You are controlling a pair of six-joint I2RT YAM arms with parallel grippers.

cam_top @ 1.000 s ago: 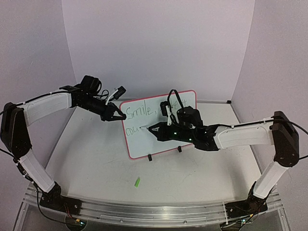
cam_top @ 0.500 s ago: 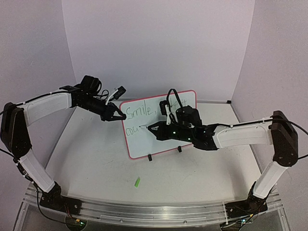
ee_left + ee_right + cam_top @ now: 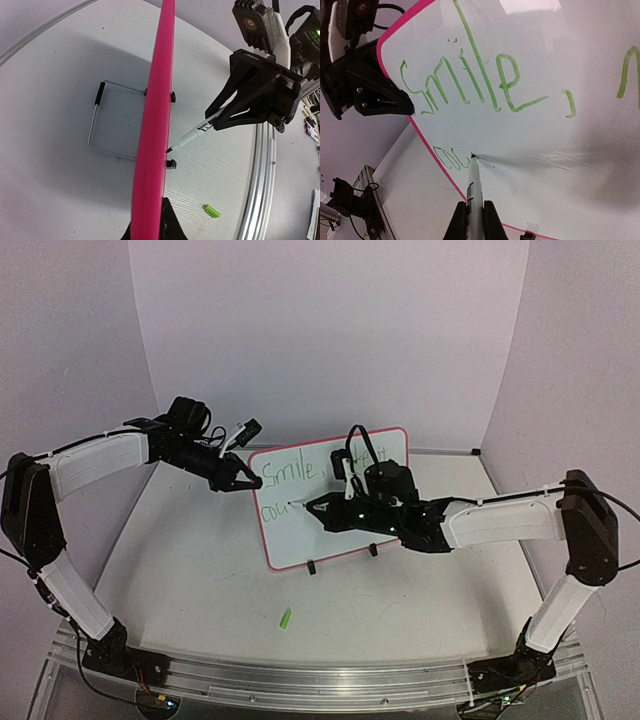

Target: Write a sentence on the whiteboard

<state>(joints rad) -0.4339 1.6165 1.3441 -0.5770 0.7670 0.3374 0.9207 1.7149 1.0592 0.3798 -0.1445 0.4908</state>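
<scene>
One whiteboard (image 3: 330, 535), rim pinched by left gripper (image 3: 245, 484), touches right gripper's (image 3: 315, 508) marker (image 3: 474, 180) tip.

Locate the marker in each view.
Top external: marker just left of centre, tip on the board's left part.
Left wrist: marker right of centre, slanting down-left, tip at the edge-on board.
Right wrist: marker bottom centre, tip up beside "cou".
Shared landmark: whiteboard pink rim.

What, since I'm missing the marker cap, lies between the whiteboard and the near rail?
A small green piece, likely that cap, on the table in front of the whiteboard; the top view shows it.
</scene>
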